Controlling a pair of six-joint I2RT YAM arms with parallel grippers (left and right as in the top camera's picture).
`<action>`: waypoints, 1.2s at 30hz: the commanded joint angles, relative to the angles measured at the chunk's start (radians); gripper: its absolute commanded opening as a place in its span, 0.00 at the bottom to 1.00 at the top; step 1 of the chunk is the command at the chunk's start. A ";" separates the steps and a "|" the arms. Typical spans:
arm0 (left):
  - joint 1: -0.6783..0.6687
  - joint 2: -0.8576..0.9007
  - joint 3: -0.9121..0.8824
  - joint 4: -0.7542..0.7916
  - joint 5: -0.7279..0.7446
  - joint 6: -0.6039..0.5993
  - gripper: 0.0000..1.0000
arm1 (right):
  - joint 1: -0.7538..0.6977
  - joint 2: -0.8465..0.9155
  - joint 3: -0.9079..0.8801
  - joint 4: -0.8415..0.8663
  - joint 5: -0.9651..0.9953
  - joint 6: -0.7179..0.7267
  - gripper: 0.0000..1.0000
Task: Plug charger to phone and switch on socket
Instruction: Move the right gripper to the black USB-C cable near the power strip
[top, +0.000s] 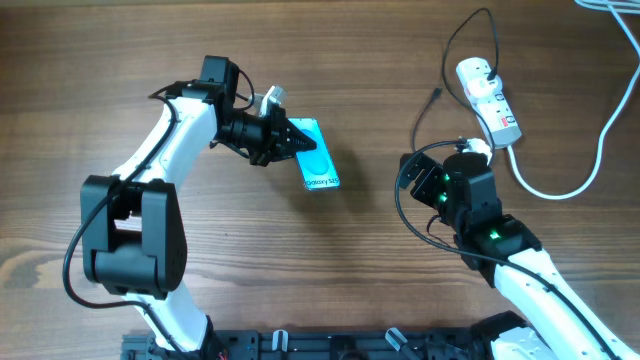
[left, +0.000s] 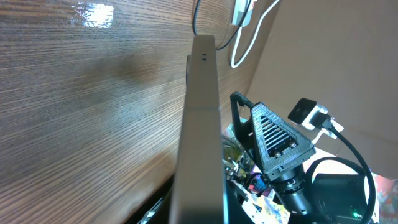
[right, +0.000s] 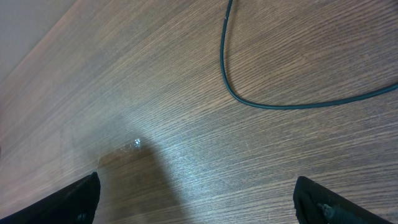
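Note:
My left gripper is shut on the phone, gripping its far end and holding it tilted, with the teal screen and "Galaxy S25" text showing. In the left wrist view the phone appears edge-on between the jaws. The charger's black cable loops from the white plug adapter, which is seated in the socket at the back right. Its connector tip lies on the table. My right gripper is open and empty, just short of the cable, with both fingertips apart over bare wood.
The socket's thick white cord curves off to the right edge. The right arm shows in the left wrist view, facing the phone. The wooden table spans the view, and a black rail runs along the front edge.

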 joint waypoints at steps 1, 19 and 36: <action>0.003 -0.003 0.000 0.002 0.046 0.019 0.04 | -0.002 -0.001 0.003 0.005 0.025 -0.014 1.00; 0.003 -0.003 0.000 0.002 0.061 0.020 0.04 | -0.002 -0.001 0.003 0.006 0.035 -0.014 1.00; 0.003 -0.003 0.000 -0.009 0.061 0.013 0.04 | -0.002 -0.001 0.063 -0.042 0.042 -0.065 0.99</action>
